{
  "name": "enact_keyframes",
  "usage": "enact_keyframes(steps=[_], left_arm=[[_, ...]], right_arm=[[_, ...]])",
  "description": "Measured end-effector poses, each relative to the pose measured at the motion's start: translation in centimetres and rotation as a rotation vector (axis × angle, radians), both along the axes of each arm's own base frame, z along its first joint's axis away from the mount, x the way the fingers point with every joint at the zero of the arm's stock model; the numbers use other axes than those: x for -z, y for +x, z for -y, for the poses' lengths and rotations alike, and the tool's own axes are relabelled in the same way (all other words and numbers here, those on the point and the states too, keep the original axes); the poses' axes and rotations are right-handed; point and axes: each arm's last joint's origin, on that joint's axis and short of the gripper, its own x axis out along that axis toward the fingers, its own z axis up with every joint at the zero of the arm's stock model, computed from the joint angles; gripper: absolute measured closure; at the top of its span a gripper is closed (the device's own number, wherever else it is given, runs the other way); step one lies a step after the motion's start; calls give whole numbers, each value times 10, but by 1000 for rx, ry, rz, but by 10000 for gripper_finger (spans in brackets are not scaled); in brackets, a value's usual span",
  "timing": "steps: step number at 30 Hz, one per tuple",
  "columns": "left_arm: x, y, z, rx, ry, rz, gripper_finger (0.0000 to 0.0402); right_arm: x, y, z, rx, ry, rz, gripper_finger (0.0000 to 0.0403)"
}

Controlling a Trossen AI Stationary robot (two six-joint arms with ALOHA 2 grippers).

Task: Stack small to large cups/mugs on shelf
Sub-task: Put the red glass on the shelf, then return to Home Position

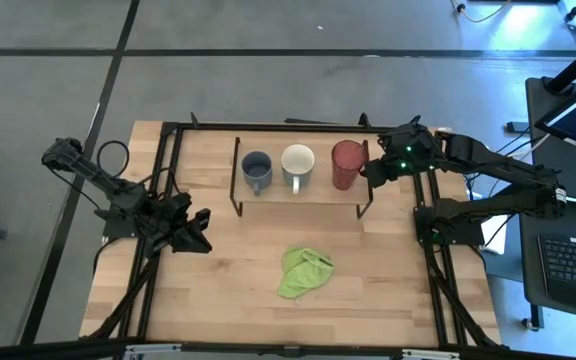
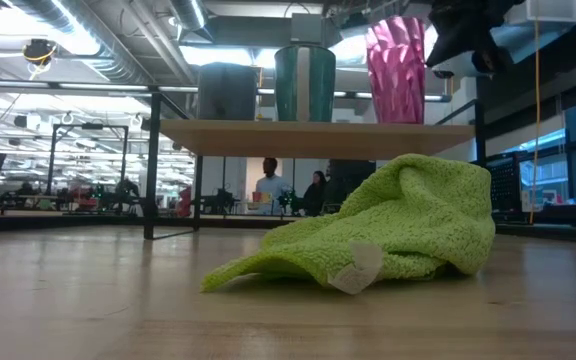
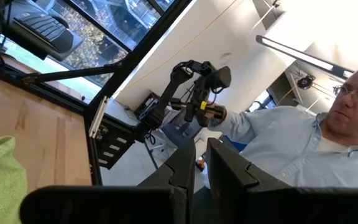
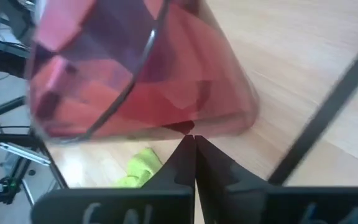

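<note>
Cups stood in a row on the shelf at the counter's far side: blue-grey mug, white mug, then red cup, smallest to largest. The red cup looked rigid, faceted and probably light, likely slick at the wall, so a hold across the rim or upper wall seemed safest. The right pincer sat just beside that cup, fingers pressed together and holding nothing; whether the tips touched its wall could not be told. The left pincer, also pressed together and empty, waited over the counter, well apart from the shelf. A green cloth lay nearer the front.
</note>
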Motion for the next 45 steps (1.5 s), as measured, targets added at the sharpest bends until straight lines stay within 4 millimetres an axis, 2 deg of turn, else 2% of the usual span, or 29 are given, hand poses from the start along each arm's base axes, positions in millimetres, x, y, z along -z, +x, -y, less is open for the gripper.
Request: enact_keyframes(steps=[11,19,24,26,29,33,36,39,41,43,45], left_arm=[[0,0,0,-7,-2,-1,367],[0,0,0,-11,-9,-3,366],[0,0,0,-12,-11,0,366],[-3,0,-1,-12,-25,24,366],[-9,-2,-1,-7,-39,92,366],[-10,-3,-1,11,19,133,366],[-9,-4,-1,0,43,123,366],[-9,-3,-1,0,19,113,366],[-11,-1,2,22,-27,130,366],[-19,-4,3,130,61,317,366],[-39,-16,2,270,153,669,366]], right_arm=[[1,2,-2,-11,2,-6,399],[8,-6,-2,27,-17,-118,399],[7,-5,-3,27,-15,-106,395],[3,-1,-7,-6,-1,-49,388],[-15,7,-17,-99,1,98,374],[-49,9,-29,-198,-112,250,367],[-80,4,-43,-423,-146,403,368],[-106,-3,-51,-514,-16,527,369],[-126,-8,-61,-673,-72,684,369],[-149,-17,-71,-879,-237,902,369],[-165,-34,-73,-946,-322,1022,369]])
